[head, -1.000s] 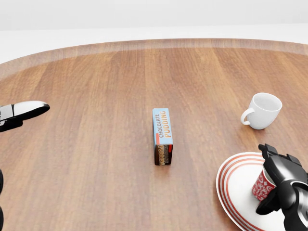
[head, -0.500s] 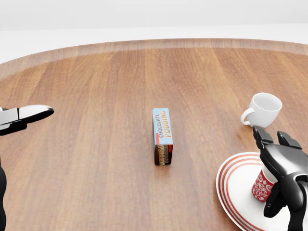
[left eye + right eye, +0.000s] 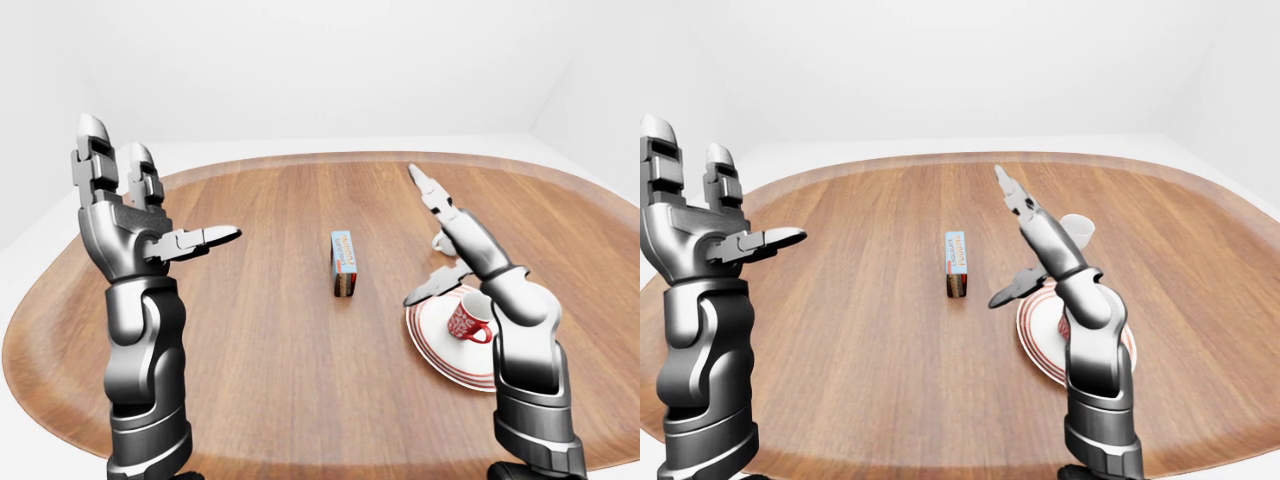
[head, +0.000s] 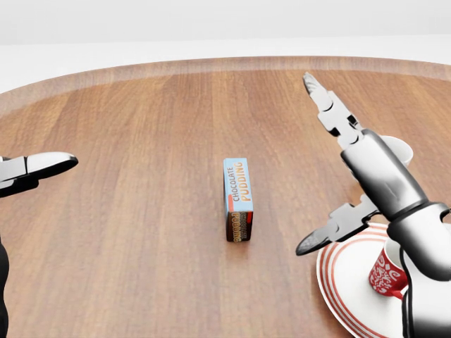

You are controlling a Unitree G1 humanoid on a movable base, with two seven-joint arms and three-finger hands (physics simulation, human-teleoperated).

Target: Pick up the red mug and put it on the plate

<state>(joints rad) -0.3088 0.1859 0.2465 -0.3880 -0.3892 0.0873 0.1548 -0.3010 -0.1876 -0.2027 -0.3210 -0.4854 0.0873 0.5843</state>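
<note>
The right robot hand (image 3: 455, 245) was raised above the counter with its fingers spread wide, holding nothing; two fingers pointed up and away while the thumb stuck out toward the left of the left-eye view. It hung clear of everything below it. Directly beneath its wrist, the red mug (image 3: 467, 320) stood upright on the plate (image 3: 432, 333), a white one with red rings around its rim, near the right side of the view. The mug sat inside the rim, toward the plate's right half, with its handle turned to the right.

Just above the plate in the head view, a white mug (image 4: 403, 149) showed partly behind the forearm, apart from the plate. A pudding box (image 3: 343, 263) lay on its side near the middle of the counter (image 3: 270, 330), well apart from the plate.

The left robot hand (image 3: 135, 220) was held up at the left of the view, fingers open and empty, far from the task's things.

Judging by how things lay, the placing looked complete: the mug rested on the plate and was released. Nothing appeared left beyond drawing the arm away.
</note>
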